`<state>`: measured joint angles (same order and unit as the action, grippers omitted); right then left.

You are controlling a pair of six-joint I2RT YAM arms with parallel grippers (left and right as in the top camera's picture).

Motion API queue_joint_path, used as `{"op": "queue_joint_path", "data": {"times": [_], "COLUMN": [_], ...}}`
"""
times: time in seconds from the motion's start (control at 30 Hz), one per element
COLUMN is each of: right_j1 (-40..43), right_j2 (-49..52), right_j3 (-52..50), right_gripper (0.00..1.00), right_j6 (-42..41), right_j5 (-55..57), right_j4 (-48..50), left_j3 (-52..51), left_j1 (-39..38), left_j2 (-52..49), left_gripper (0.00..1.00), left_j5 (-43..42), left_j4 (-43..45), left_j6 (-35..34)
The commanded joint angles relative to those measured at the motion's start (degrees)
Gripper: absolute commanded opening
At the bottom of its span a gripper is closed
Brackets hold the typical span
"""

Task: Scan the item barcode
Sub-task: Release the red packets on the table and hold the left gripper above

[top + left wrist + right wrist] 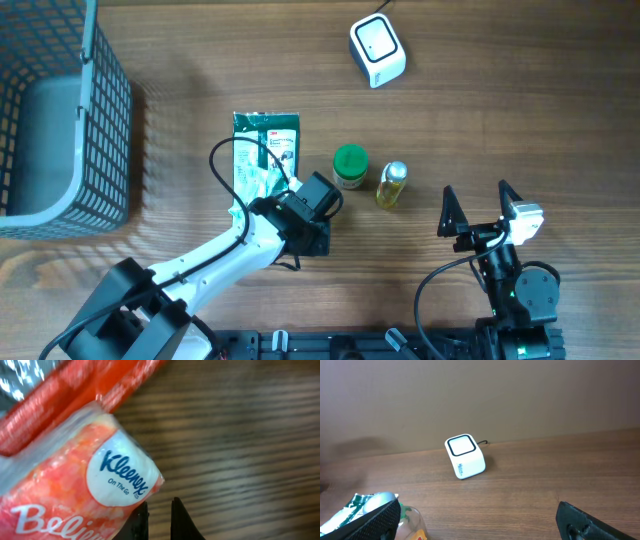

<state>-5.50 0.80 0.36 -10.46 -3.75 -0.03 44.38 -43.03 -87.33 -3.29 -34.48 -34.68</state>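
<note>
Scan not started: left gripper (pixel 159 510) pinched shut, empty, beside Kleenex pack (pixel 100 485); right gripper (pixel 476 190) wide open lower right; scanner (pixel 377 50) well apart, upper right.

The overhead camera looks straight down on the desk (pixel 500 120) from well above, with the robot's side at the bottom edge. The left wrist camera sits very close over a Kleenex packet (pixel 75 490), facing down past the left gripper (pixel 159 514). The right wrist camera looks low and level across the desk toward the white scanner (pixel 464 456) and the wall (pixel 470 395); the overhead view shares that scanner.
</note>
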Motion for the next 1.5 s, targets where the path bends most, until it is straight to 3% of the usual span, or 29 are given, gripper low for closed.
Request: {"op": "queue_joint_path", "data": {"times": [0.0, 0.27, 0.4, 0.5, 0.67, 0.73, 0.77, 0.8, 1.47], "right_j1": [-0.2, -0.2, -0.2, -0.2, -0.2, -0.2, -0.2, -0.2, -0.2], "right_j2": [-0.2, -0.2, -0.2, -0.2, -0.2, -0.2, -0.2, -0.2, -0.2], "right_j3": [-0.1, -0.1, -0.1, -0.1, -0.1, -0.1, -0.1, -0.1, -0.1], "right_gripper": [1.0, 1.0, 1.0, 1.0, 1.0, 1.0, 0.99, 1.0, 1.0], "right_j6": [-0.4, -0.4, -0.4, -0.4, -0.4, -0.4, -0.4, -0.4, -0.4], "right_j5": [0.8, 0.8, 0.8, 0.8, 0.8, 0.8, 0.8, 0.8, 0.8], "right_j4": [0.2, 0.2, 0.2, 0.2, 0.2, 0.2, 0.2, 0.2, 0.2], "left_j3": [-0.3, 10.3, 19.8, 20.6, 20.6, 20.6, 20.6, 20.6, 20.6], "left_j1": [-0.2, 6.0, 14.5, 20.2, 30.2, 31.3, 31.7, 31.8, 31.8], "left_j2": [-0.4, 1.7, 5.9, 7.8, 8.0, 8.0, 8.0, 8.0, 8.0], "left_gripper": [0.08, 0.08, 0.11, 0.13, 0.27, 0.48, 0.82, 1.0, 1.0], "left_j5": [4.2, 9.2, 9.2, 9.2, 9.2, 9.2, 9.2, 9.2, 9.2], "left_j4": [3.1, 0.7, -3.7, -3.9, -8.1, -8.5, -8.5, -8.5, -8.5], "left_j6": [-0.5, 3.1, 8.0, 8.8, 8.8, 9.0, 9.0, 9.0, 9.0]}}
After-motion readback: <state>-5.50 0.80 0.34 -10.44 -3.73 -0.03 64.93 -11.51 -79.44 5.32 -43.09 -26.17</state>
